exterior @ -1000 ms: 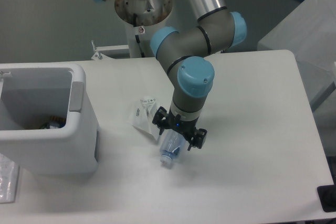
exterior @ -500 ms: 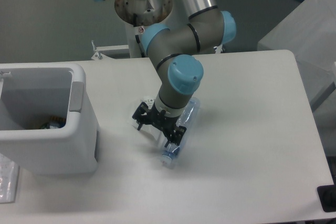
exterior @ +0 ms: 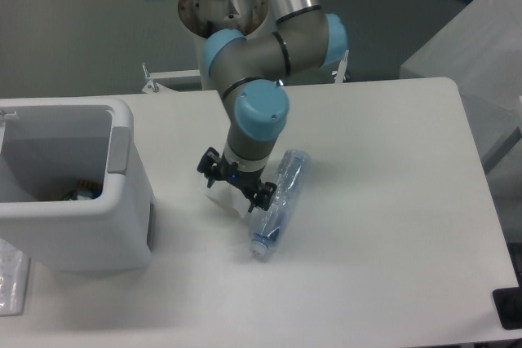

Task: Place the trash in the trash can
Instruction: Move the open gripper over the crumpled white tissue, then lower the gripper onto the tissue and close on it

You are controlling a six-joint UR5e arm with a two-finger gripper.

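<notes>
The crushed clear bottle (exterior: 280, 200) with a bluish tint lies on the white table, cap toward the front. The crumpled whitish wrapper (exterior: 225, 200) lies just left of it, mostly hidden under my gripper. My gripper (exterior: 235, 186) points down directly over the wrapper, its fingers spread open and nothing held between them. The bottle sits just right of the right finger. The white trash can (exterior: 75, 206) with a grey side panel (exterior: 120, 150) stands at the left edge of the table, apart from the gripper.
Some dark and coloured items (exterior: 79, 191) lie inside the can. A clear plastic bag (exterior: 10, 280) lies at the front left. A grey box (exterior: 481, 63) stands off the table's right side. The robot base (exterior: 222, 7) is at the back.
The gripper has moved left, from over the bottle to over the wrapper. The bottle is now uncovered and lies where it was.
</notes>
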